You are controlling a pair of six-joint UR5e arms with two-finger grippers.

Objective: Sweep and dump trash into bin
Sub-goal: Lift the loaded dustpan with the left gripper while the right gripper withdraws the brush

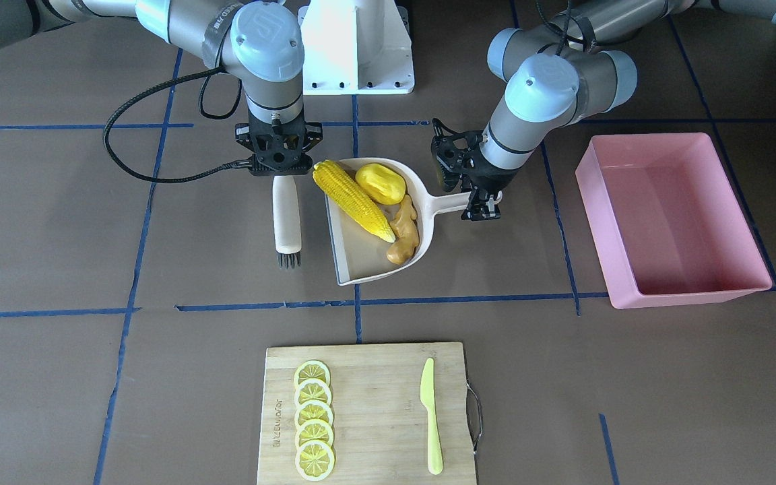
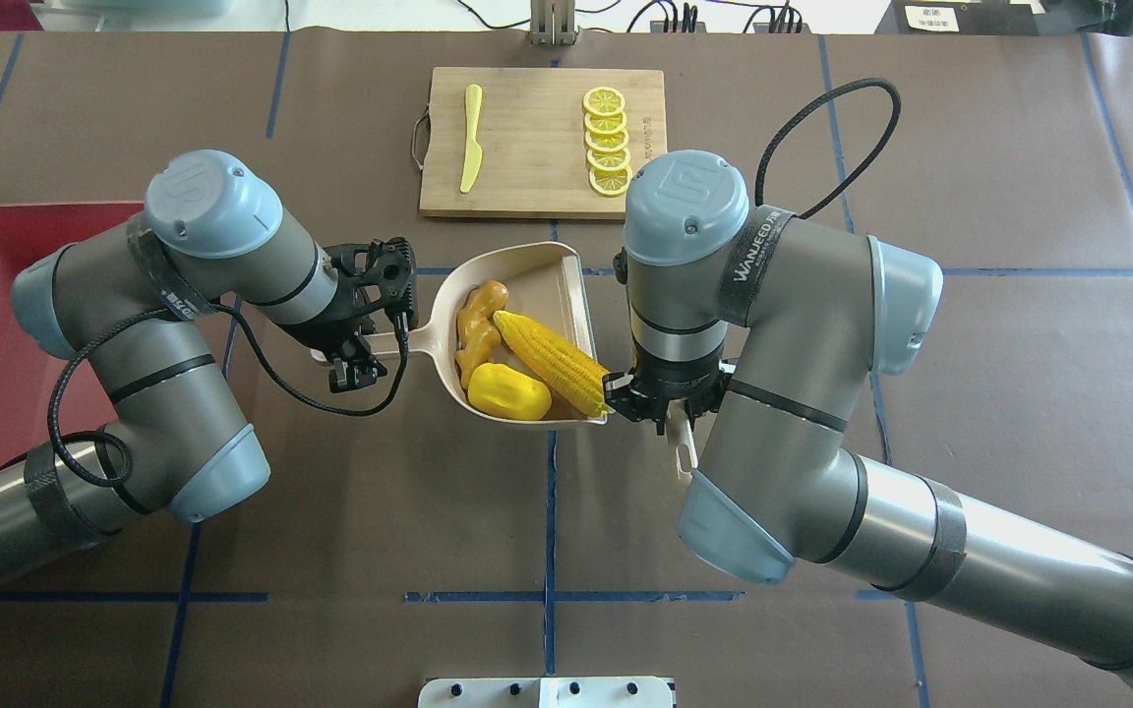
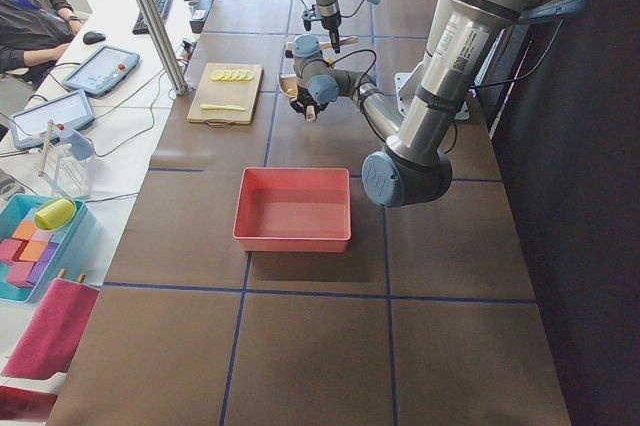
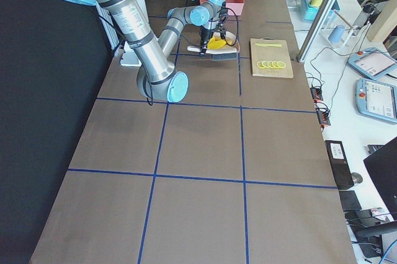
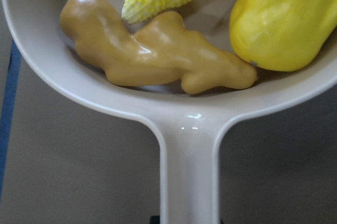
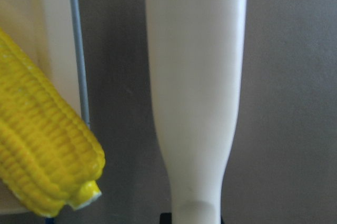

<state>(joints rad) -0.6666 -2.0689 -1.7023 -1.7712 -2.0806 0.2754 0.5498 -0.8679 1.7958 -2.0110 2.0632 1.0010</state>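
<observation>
Cream dustpan (image 1: pixel 354 264) — corn (image 1: pixel 353 199), ginger (image 1: pixel 405 232), potato (image 1: pixel 380 183) perhaps.

corn cob (image 1: pixel 353 200), yellow lump (image 1: pixel 380 183), ginger root (image 1: pixel 405 231) together in dustpan (image 1: pixel 356 261), pink bin (image 1: pixel 671 222) well apart

Three toy foods: one corn cob (image 1: pixel 353 201), one potato (image 1: pixel 380 183) and one ginger root (image 1: pixel 405 231). One dustpan (image 1: pixel 361 264). One brush (image 1: pixel 287 222). One pink tub (image 1: pixel 671 215). One cutting board (image 1: pixel 374 417), with five lemon slices (image 1: pixel 313 419) and one knife (image 1: pixel 430 416). Two grippers over the bench (image 1: pixel 58 222): one left gripper (image 1: pixel 484 205) and one right gripper (image 1: pixel 282 165).
</observation>
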